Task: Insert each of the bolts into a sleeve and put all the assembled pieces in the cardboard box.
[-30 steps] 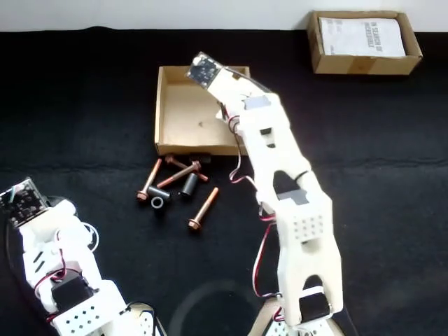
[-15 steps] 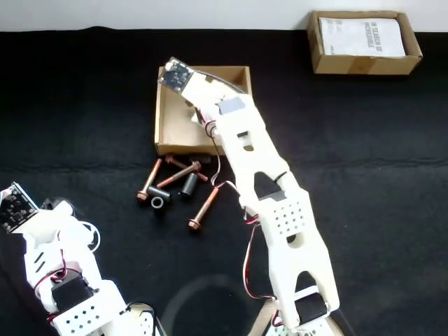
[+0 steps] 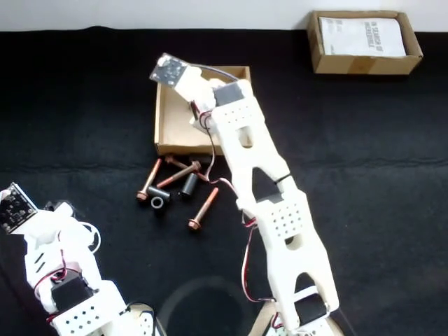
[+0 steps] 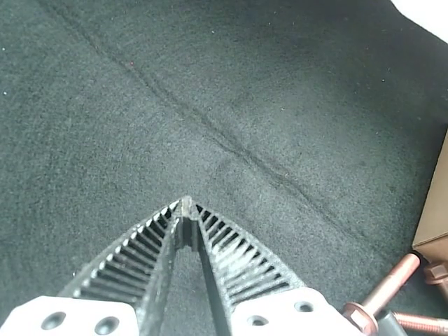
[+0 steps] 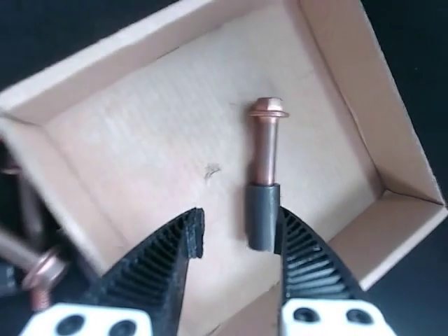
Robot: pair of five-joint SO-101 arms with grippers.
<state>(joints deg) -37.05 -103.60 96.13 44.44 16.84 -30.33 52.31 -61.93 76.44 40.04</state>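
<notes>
Right wrist view: R jaws apart over cardboard box (image 5: 140,147), arm swung left; L jaws closed.

I stand at a small robotics test bench, in a lab or hobby workshop. A black felt cloth (image 3: 84,84) covers the whole table below a plain white wall (image 3: 140,12). My right arm (image 3: 280,210) and left arm (image 3: 45,231) are 2 white plastic builds with bare wiring (image 3: 246,264). Loose bolts (image 3: 203,208) and sleeves (image 3: 189,184) lie beside a cardboard box (image 3: 162,112). A second box (image 3: 318,59) holds a printed sheet (image 3: 362,36).
</notes>
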